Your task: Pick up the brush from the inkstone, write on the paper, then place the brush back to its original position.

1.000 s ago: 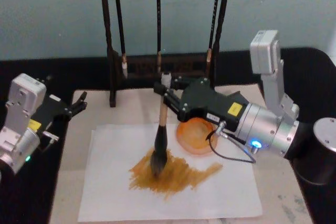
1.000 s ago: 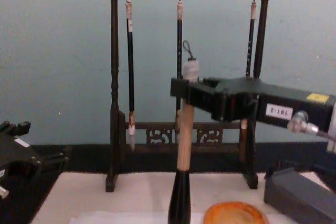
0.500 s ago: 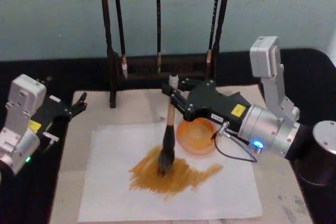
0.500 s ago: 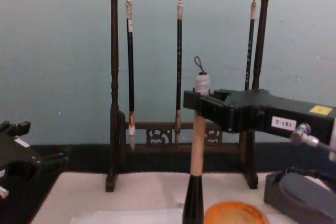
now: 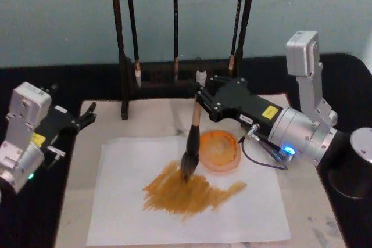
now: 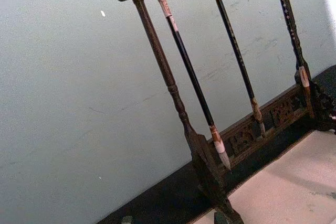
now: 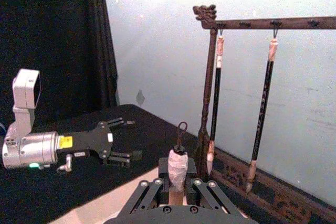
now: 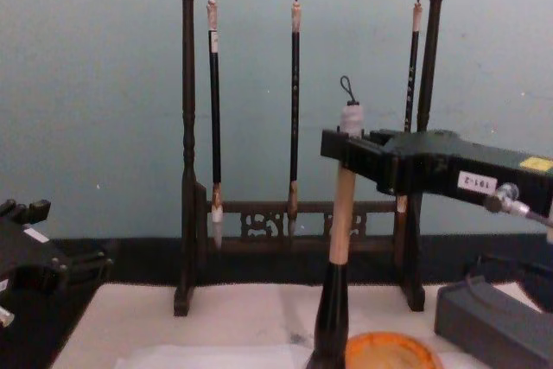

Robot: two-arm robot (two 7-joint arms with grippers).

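Gripping the brush [image 5: 191,137] just below its cap, right gripper [image 5: 200,94] fingers clench the handle, judged stiff and light; soft bristles meet the paper [image 5: 116,213]. Left gripper [image 5: 88,115] parked at the tabletop's left edge, fingers apart.

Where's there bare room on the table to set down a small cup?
Free: the paper's near corners, either side of the ink strokes, and the mat strip between stand and paper. Crowded: around the inkstone, where the right gripper holds the brush. Left gripper parked left.

A dark wooden rack [image 8: 187,127] stands at the far edge of an off-white mat [image 5: 148,121] — three thin black-handled brushes [image 8: 295,110] hang from its top bar. A grey block [image 8: 497,321] sits at the right.
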